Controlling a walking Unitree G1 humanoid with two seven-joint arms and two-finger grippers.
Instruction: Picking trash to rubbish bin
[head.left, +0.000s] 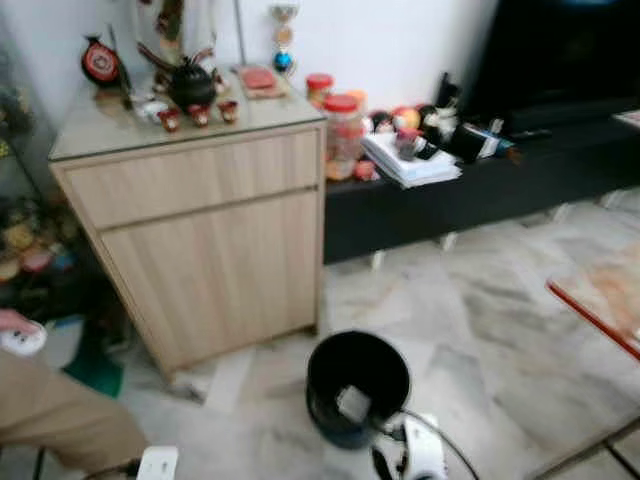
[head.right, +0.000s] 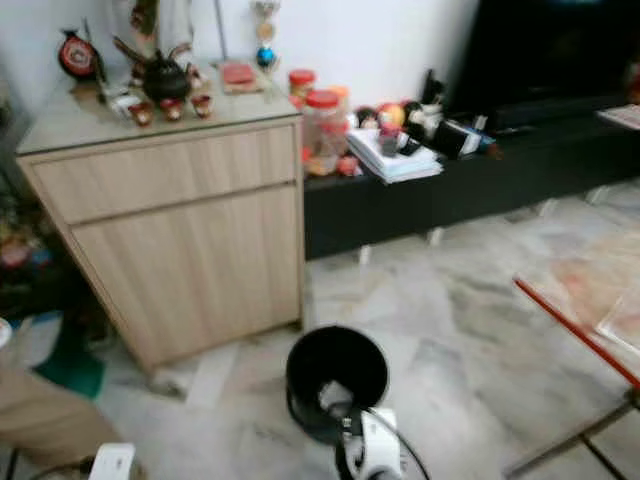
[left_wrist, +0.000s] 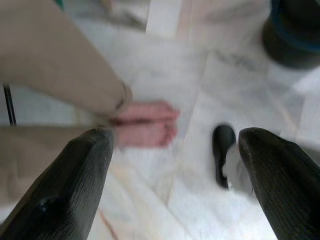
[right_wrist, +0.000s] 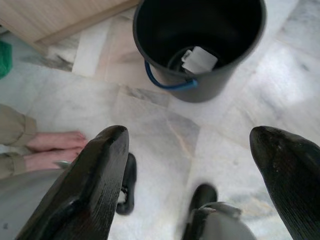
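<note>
Round black plastic bin (right_wrist: 200, 45), blue handle, on glossy marble floor (head.left: 500, 310) near light wood-grain cabinet (head.left: 200, 240). White crumpled trash (right_wrist: 199, 60) inside. Right gripper (right_wrist: 195, 175) short of bin, ribbed fingers wide apart, empty. Left gripper (left_wrist: 175, 180) likewise, over bare feet (left_wrist: 145, 125).

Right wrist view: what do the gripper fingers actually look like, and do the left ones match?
The right gripper has two long, glossy black fingers with rounded tips. The left gripper matches, though its black fingers show a fine ribbed texture. No markings are visible on either.
</note>
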